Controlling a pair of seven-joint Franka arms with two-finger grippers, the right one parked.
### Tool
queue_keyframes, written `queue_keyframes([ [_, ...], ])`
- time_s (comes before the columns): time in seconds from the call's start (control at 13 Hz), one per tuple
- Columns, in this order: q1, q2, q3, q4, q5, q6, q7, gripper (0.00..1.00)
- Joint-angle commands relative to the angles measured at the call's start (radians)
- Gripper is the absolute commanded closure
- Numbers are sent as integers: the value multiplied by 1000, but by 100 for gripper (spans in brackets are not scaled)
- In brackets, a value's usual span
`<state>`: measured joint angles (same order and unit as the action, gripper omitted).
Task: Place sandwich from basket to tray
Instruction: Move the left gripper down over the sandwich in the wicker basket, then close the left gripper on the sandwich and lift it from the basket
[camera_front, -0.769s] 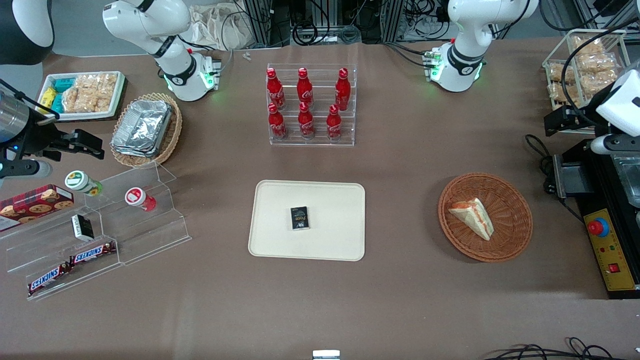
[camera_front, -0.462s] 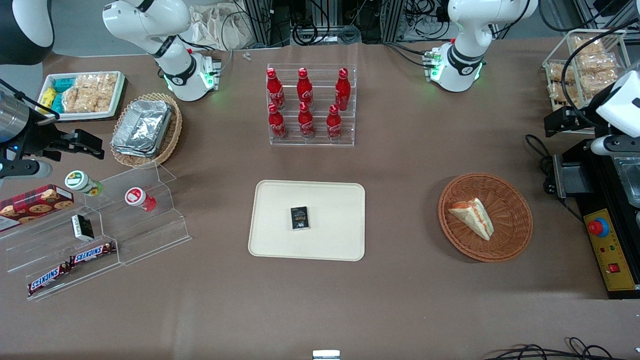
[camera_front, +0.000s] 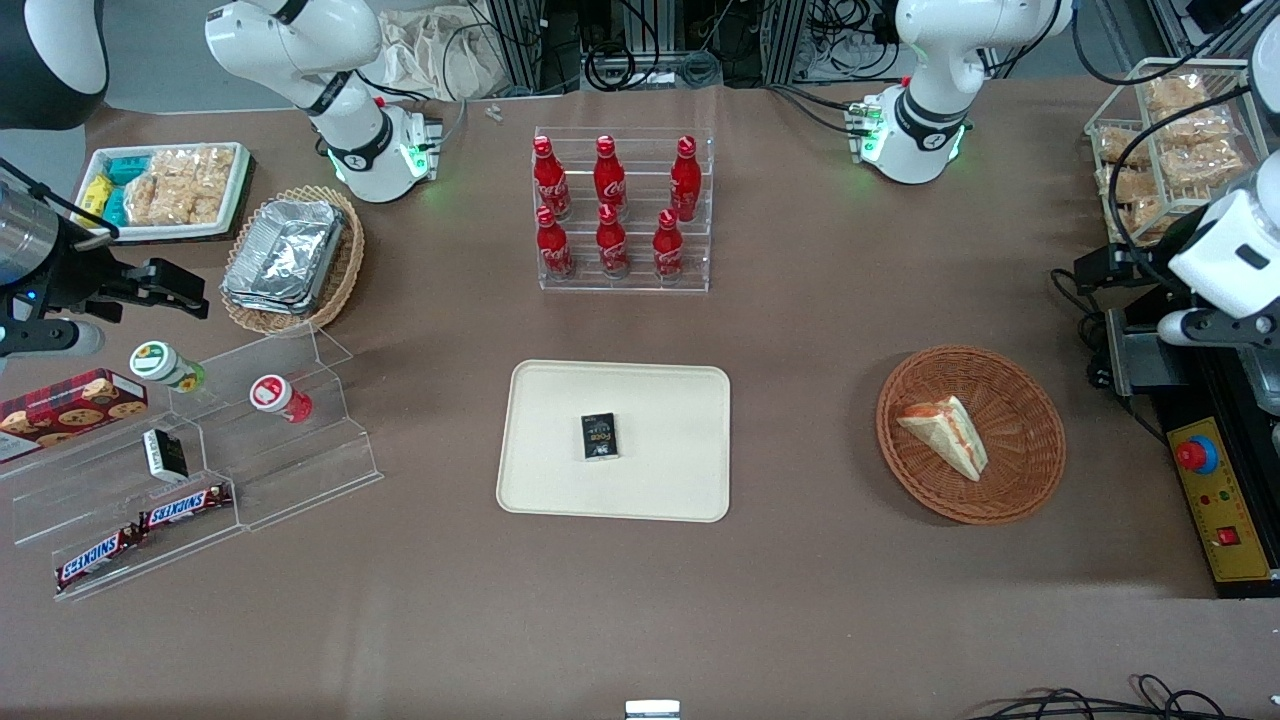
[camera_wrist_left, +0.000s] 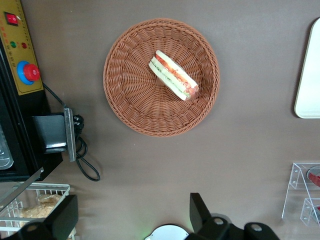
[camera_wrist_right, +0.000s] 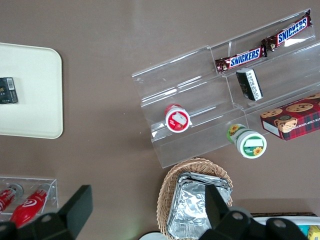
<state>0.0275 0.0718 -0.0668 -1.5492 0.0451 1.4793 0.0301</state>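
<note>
While its two dark fingers (camera_wrist_left: 62, 220) are standing wide apart and gripping nothing, the end effector (camera_wrist_left: 132, 220) is hovering high above the brown tabletop (camera_front: 800, 330), toward the working arm's end. The round, woven orange-brown basket (camera_wrist_left: 130, 107) is cradling the sandwich (camera_wrist_left: 173, 75), a pale triangular wedge showing green and orange-pink layers. The smooth cream tray (camera_front: 660, 400), rounded at its corners, is lying well apart.

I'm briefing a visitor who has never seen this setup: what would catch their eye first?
Probably the red bottles in their clear rack, above the cream tray, which holds only a small black packet. Next, the sandwich lying in the orange-brown basket toward the working arm's end. The hand hangs open, high above the table beside the basket.
</note>
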Motion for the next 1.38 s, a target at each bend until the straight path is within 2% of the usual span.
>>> queue_keyframes([
  [0.0,-12,38,7,34,-8,-8,17,0],
  [0.15,-18,42,5,23,9,-5,1,0],
  [0.46,-17,59,2,-40,-82,35,-52,1],
  [0.77,-17,57,2,-164,-105,197,-64,0],
  [0.92,-17,62,4,-225,-145,318,-119,1],
  [1.31,-37,65,2,-486,-156,830,-548,1],
])
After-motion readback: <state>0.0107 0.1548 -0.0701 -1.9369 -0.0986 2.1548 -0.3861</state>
